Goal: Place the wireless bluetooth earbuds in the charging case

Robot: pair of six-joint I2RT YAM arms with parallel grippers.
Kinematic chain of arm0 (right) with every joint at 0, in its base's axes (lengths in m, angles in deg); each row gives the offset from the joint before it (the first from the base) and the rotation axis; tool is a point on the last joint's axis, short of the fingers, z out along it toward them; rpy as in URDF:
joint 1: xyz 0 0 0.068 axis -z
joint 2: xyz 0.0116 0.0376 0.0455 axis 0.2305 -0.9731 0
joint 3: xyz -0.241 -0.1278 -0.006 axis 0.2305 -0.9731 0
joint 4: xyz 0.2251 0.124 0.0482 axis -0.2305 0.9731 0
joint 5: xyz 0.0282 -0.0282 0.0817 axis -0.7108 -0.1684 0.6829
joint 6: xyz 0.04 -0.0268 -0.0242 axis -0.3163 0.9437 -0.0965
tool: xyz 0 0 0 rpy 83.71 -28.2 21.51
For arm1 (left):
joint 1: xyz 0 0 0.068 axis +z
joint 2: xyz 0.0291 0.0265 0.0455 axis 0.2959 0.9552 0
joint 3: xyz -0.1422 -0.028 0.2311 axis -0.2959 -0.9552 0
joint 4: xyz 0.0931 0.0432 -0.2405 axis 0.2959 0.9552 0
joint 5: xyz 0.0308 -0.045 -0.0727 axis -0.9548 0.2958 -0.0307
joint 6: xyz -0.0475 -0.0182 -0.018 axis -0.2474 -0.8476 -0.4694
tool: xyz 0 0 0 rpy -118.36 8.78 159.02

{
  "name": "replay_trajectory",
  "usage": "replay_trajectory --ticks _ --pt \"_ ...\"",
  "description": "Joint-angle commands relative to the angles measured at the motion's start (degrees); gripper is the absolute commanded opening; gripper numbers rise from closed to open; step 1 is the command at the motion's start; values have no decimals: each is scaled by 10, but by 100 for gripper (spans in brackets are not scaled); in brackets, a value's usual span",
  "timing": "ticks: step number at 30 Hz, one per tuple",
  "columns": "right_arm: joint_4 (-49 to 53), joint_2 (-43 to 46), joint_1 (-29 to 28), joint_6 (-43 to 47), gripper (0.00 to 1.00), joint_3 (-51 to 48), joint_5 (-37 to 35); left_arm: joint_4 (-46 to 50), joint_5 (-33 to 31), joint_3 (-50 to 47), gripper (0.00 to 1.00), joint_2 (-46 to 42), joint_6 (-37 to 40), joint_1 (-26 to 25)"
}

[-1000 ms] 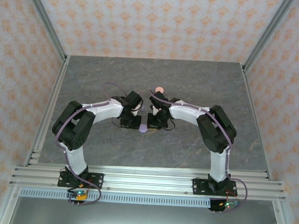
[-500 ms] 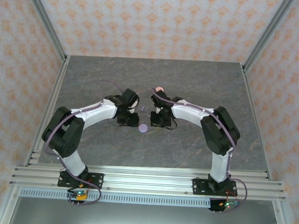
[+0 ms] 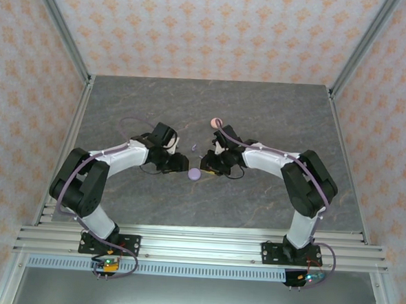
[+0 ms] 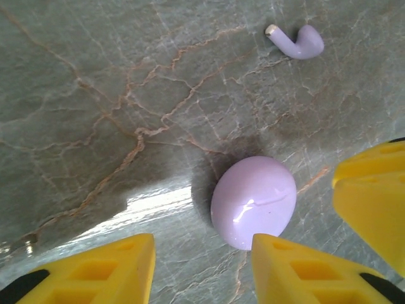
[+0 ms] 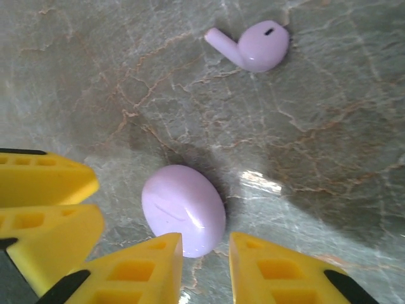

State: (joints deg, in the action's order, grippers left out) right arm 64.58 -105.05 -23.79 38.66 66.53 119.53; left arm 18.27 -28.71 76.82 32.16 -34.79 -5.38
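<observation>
here lilac case [image 4: 253, 201] just ahead of left claw [image 4: 201, 254], earbud [image 4: 296, 42] beyond.

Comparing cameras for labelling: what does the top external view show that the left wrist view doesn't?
Top external adds the left arm and right arm, plus a pink disc farther back on the table. Left wrist adds the yellow fingers of the left claw near the lilac case, and the pale stem tip of the lilac earbud. Shared: that case and that earbud, lying apart on the table.
</observation>
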Motion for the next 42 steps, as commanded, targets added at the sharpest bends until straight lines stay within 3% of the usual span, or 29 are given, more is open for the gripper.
replay_trajectory --ticks 1,24,42 --pt "-43 -12 -1 -23 24 -9 28 -41 33 -12 45 10 -11 3" --pt "-17 -50 -9 -15 17 1 15 -118 89 -42 47 55 -35 3" --pt "-13 -53 -10 -7 14 2 15 -187 150 -51 44 71 -78 2"
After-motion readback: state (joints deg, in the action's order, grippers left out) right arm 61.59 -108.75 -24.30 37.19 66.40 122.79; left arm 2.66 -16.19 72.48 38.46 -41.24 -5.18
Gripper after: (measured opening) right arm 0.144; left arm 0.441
